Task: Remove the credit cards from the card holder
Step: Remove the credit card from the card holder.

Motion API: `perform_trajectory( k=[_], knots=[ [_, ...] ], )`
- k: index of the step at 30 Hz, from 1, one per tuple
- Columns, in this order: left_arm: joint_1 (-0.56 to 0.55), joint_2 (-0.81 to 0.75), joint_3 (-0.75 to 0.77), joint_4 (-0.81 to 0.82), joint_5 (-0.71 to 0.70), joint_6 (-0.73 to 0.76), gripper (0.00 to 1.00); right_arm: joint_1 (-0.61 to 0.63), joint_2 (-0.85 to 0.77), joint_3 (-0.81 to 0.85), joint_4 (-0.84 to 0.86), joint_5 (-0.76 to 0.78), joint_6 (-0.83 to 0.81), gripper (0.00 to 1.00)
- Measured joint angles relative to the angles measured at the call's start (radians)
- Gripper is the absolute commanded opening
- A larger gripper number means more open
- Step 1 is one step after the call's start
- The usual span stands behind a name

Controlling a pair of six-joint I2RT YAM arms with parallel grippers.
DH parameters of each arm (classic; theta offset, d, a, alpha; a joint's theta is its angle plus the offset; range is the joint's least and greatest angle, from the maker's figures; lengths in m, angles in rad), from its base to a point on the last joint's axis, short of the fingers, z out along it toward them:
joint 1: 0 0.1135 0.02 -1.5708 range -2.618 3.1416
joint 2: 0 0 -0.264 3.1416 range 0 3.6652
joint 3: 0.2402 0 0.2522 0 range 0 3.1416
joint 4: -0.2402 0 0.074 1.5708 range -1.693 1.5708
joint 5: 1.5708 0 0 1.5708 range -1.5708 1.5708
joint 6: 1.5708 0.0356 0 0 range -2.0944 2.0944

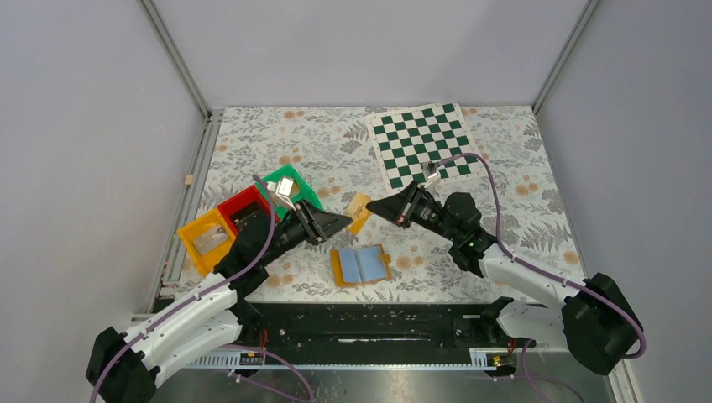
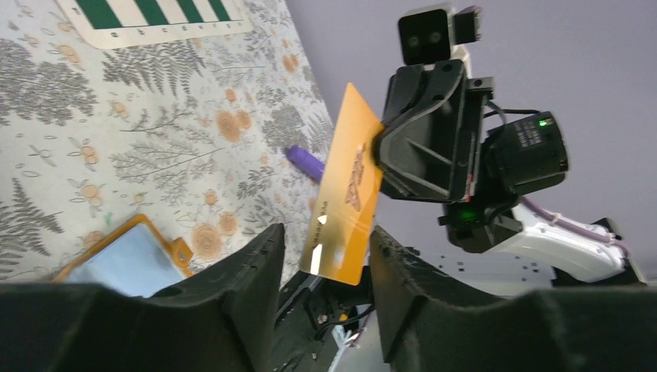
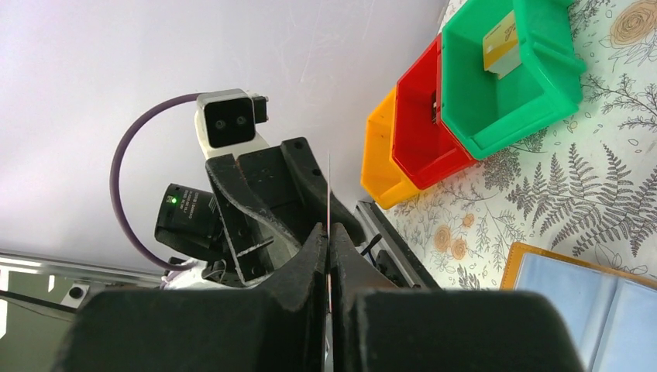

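Observation:
The card holder (image 1: 362, 265) lies open on the floral table, pale blue inside with an orange border; it also shows in the left wrist view (image 2: 124, 260) and the right wrist view (image 3: 596, 306). My right gripper (image 1: 374, 207) is shut on an orange-gold credit card (image 1: 360, 213), held above the table. In the right wrist view the card (image 3: 328, 194) is edge-on between the shut jaws. My left gripper (image 1: 346, 222) is open, its jaws on either side of the card's free end (image 2: 345, 194), not touching it.
Orange (image 1: 205, 238), red (image 1: 249, 210) and green (image 1: 290, 190) bins stand in a row at the left; the green one holds a card (image 3: 500, 43). A green-and-white chessboard (image 1: 424, 143) lies at the back right.

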Motion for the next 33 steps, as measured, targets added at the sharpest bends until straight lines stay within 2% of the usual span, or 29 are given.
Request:
perform_trajectory(
  k=[4,8,10,14,19,24,28,33],
  knots=[
    [0.0,0.016,-0.002,0.048,0.009,-0.024,0.0,0.0,0.0,-0.015,0.021,-0.001,0.014,0.1],
    [0.002,0.026,-0.018,0.084,0.027,-0.035,0.0,-0.003,0.0,-0.024,0.015,-0.019,-0.005,0.33],
    [0.003,0.026,-0.018,0.085,0.046,-0.027,0.0,-0.016,0.0,-0.01,-0.041,-0.075,-0.066,0.42],
    [0.007,0.012,-0.018,0.05,0.1,0.008,0.0,-0.06,-0.027,0.078,-0.238,-0.212,-0.23,0.53],
    [0.009,-0.025,-0.018,-0.006,0.17,0.046,0.0,-0.084,-0.1,0.24,-0.517,-0.315,-0.46,0.56],
    [0.009,-0.021,-0.018,-0.037,0.244,0.069,0.0,-0.085,-0.07,0.378,-0.716,-0.43,-0.627,0.55],
    [0.009,-0.018,-0.018,-0.062,0.278,0.082,0.0,-0.087,-0.024,0.409,-0.865,-0.462,-0.722,0.63],
    [0.009,-0.018,-0.017,-0.076,0.294,0.093,0.0,-0.107,0.007,0.41,-0.976,-0.472,-0.782,0.61]
  ],
)
